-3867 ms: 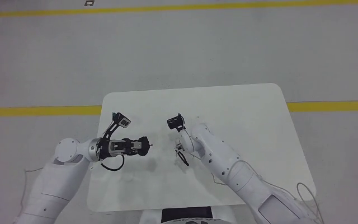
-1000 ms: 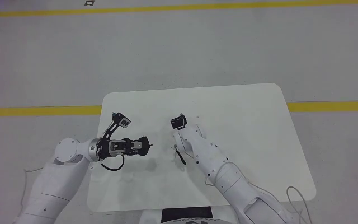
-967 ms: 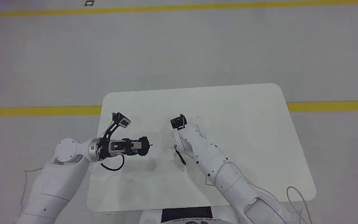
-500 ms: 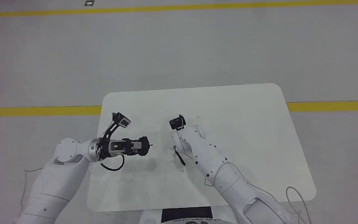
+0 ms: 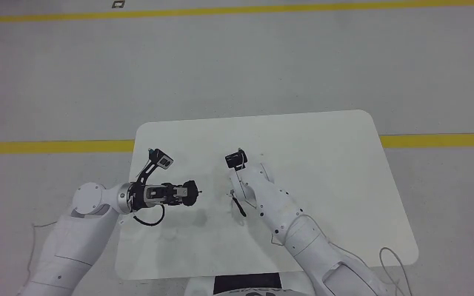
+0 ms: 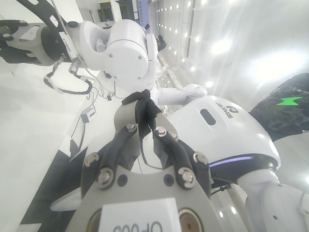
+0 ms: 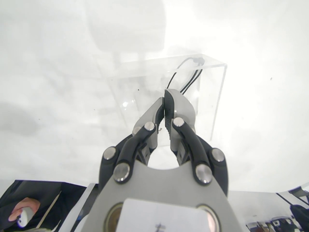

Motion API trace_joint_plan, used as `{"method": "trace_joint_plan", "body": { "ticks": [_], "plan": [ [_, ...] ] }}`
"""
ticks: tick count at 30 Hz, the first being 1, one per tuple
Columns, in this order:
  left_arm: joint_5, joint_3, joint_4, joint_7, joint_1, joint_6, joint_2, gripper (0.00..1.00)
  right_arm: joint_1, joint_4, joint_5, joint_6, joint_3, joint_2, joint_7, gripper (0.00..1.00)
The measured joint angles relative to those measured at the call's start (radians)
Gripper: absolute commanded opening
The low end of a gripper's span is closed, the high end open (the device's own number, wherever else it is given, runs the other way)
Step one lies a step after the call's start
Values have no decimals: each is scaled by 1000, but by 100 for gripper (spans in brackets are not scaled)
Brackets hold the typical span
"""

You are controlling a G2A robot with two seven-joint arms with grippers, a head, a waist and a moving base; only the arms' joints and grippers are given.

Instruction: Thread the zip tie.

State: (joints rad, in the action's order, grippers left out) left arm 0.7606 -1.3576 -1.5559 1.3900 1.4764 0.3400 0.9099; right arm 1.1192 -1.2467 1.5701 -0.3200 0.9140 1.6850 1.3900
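Observation:
My left gripper (image 5: 194,191) hovers over the table's left part, lying level and pointing right. It is shut on a black zip tie (image 6: 144,105): the bunched black end sticks out past the fingertips, and a thin strap loops back between the fingers. My right gripper (image 7: 164,97) points down at the table (image 5: 333,148) a short way to the right of the left one, jaws pressed together. Thin black strands (image 7: 190,74) run from just past its tips into a clear box (image 7: 218,92). Whether the tips pinch them, I cannot tell.
The clear box stands on the white table directly under the right gripper. The right arm (image 6: 120,56) is close in front of the left gripper. The table's right half and far side are bare white surface.
Since the earliest frame the right arm has shifted, with its forearm lower over the table. Over the last second it moves a little. The left arm holds still.

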Motion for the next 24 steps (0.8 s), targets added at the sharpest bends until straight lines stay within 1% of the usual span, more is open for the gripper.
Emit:
{"method": "trace_joint_plan", "body": {
  "ticks": [5,9,18,24],
  "plan": [
    [0,0,0,0,0,0,0,0,28,-65,-1,16,31,-10,0,0],
    [0,0,0,0,0,0,0,0,56,-125,-18,32,69,-17,0,0],
    [0,0,0,0,0,0,0,0,125,-261,-104,65,168,-37,0,0],
    [0,0,0,0,0,0,0,0,178,-359,-160,69,231,-50,-15,0]
  ]
}}
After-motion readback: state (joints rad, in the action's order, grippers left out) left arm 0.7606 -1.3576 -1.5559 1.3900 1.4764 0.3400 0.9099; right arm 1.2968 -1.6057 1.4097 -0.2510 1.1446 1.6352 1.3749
